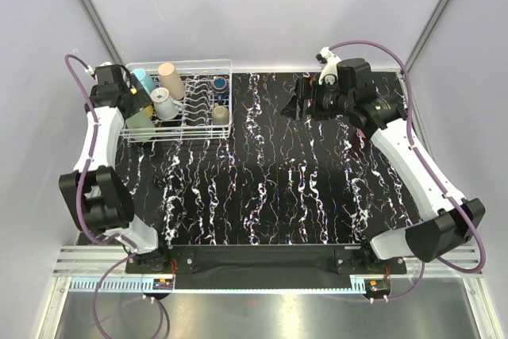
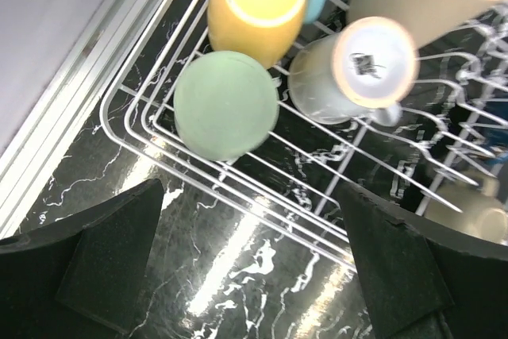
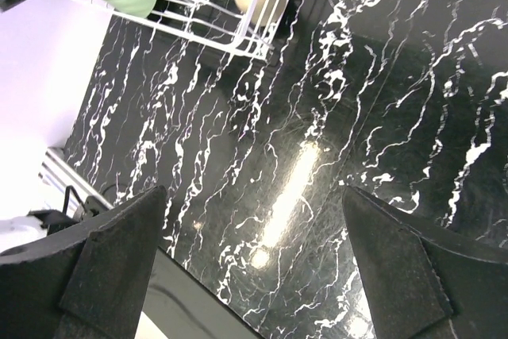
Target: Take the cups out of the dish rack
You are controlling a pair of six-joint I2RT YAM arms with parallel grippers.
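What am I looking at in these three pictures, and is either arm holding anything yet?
Two robot arms are bolted side by side at the near edge. The overhead picture shows both: the left arm reaches to the white dish rack, and the right arm hangs over the black marbled table. The other two pictures come from wrist cameras; the dark wedges at the bottom are that arm's own fingers. The left fingers are open, facing a green cup and a yellow cup in the rack. The right fingers are open over the table. Nothing is held.

Top view looks down; both wrist views share the dish rack (image 1: pixel 203 121).
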